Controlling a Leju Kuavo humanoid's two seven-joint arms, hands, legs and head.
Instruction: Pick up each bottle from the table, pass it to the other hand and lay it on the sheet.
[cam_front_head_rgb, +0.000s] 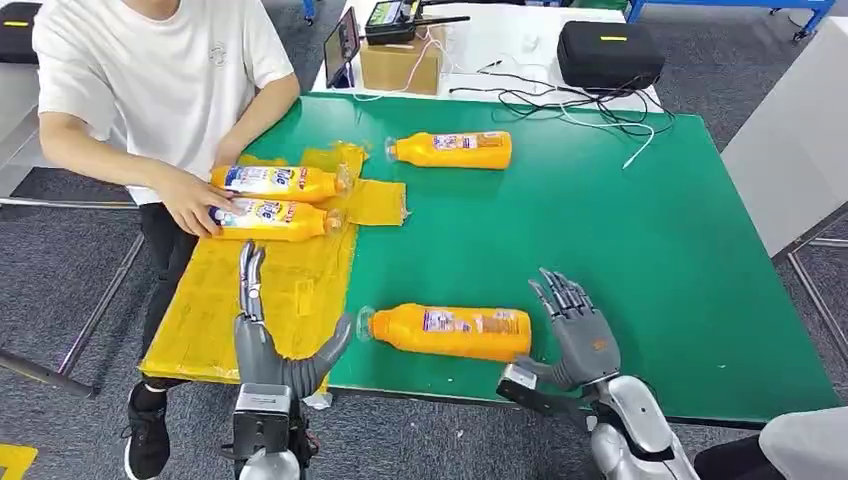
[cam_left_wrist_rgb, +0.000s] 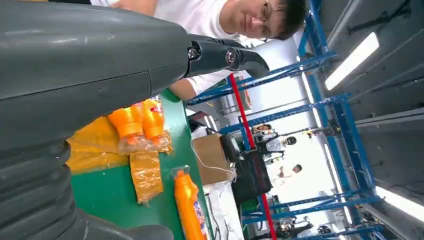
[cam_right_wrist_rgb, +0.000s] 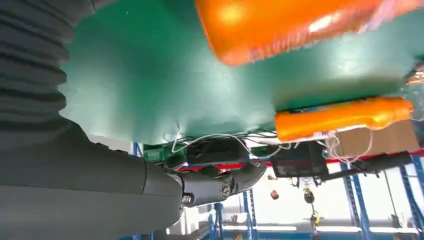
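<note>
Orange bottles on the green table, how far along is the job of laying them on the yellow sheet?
Two orange plastic bottles lie on the yellow plastic sheet, a person's hand touching them. Nothing is held: the left hand and right hand are open beside the near orange bottle. The far orange bottle also remains.

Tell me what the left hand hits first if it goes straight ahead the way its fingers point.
Likely the nearer bottle on the yellow sheet, which a person's hand is touching. The left hand points up the sheet toward it; its height is unclear.
</note>
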